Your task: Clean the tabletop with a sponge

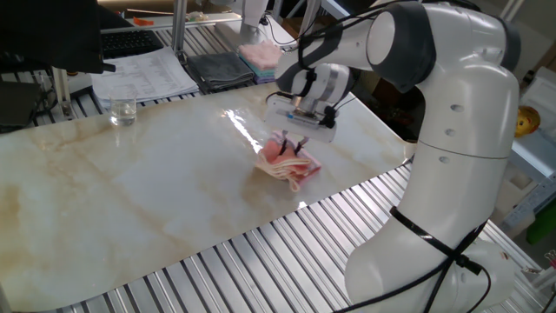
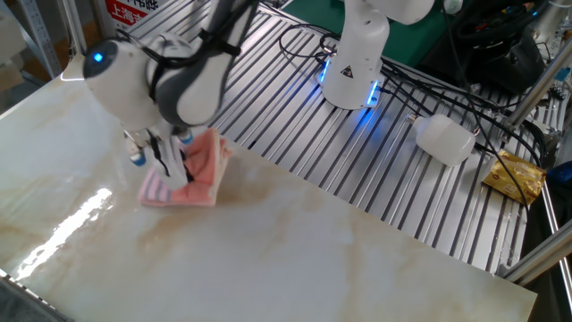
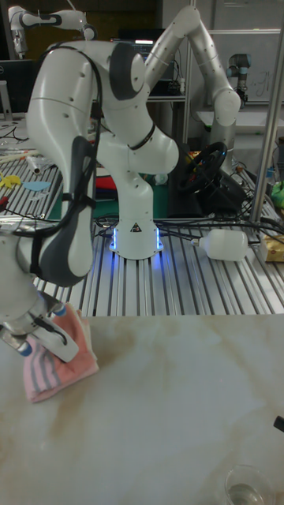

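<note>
Starting at the left of one fixed view, we see a clear glass (image 1: 122, 111) standing on the tabletop (image 1: 130, 191) near its far edge, with a stack of papers (image 1: 143, 74) behind it on the ribbed metal surface. Further right, also off the slab, lie a dark grey folded cloth (image 1: 217, 69) and a pink pad (image 1: 261, 54) beside it. Then comes the sponge (image 1: 287, 163), resting on the marble near the slab's right end, close to the edge facing the robot base. The gripper (image 1: 291, 146) comes down on it from above, its fingers pinching a fold of the pink material and pressing it against the slab.

In the other fixed view the sponge (image 2: 188, 174) shows its grey-and-white striped edge toward the open marble, and the gripper (image 2: 170, 165) stands over its middle. The tall fixed view shows the sponge (image 3: 55, 359) bunched under the gripper (image 3: 43, 339).

We judge the sponge to be light, soft and floppy: it creases where it is pinched and will likely drag and fold as it is wiped. A hold at the middle of the folded layers, taking several at once, should keep it from unfolding. On the glossy slab it should slide easily, so downward pressure matters more than a tight pinch.
</note>
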### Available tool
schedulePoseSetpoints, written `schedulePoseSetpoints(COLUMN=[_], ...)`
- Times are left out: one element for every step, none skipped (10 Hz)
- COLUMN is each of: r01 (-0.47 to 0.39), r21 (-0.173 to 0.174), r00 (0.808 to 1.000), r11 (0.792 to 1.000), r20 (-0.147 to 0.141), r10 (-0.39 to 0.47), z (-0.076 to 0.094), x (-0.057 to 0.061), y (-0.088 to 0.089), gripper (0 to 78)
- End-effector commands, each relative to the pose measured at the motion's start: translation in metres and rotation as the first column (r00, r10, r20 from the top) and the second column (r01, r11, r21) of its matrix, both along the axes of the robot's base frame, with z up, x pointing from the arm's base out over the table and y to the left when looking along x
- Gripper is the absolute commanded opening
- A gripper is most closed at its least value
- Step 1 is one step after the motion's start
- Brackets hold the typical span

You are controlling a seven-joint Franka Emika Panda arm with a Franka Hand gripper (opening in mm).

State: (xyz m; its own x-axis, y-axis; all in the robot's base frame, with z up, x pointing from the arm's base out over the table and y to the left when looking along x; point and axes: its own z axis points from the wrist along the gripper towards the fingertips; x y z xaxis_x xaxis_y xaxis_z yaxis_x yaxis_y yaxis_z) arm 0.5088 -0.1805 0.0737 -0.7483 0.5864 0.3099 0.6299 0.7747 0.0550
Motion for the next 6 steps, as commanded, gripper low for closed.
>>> schedulePoseSetpoints(r01=[0.009, 0.013, 0.014, 0.003, 0.0, 0.0], r21=[0.015, 0.015, 0.015, 0.028, 0.036, 0.037], r00=[1.0, 1.0, 1.0, 1.0, 1.0, 1.0], r11=[1.0, 1.0, 1.0, 1.0, 0.999, 0.999], r20=[0.015, 0.012, 0.012, 0.014, 0.013, 0.012], r10=[-0.009, -0.013, -0.014, -0.003, 0.0, -0.001], z=[-0.007, -0.005, -0.003, -0.002, -0.002, -0.002], x=[0.003, -0.002, -0.007, -0.012, -0.013, -0.013], y=[0.055, 0.063, 0.07, 0.072, 0.072, 0.072], gripper=[1.2, 1.2, 1.2, 1.2, 1.2, 1.2])
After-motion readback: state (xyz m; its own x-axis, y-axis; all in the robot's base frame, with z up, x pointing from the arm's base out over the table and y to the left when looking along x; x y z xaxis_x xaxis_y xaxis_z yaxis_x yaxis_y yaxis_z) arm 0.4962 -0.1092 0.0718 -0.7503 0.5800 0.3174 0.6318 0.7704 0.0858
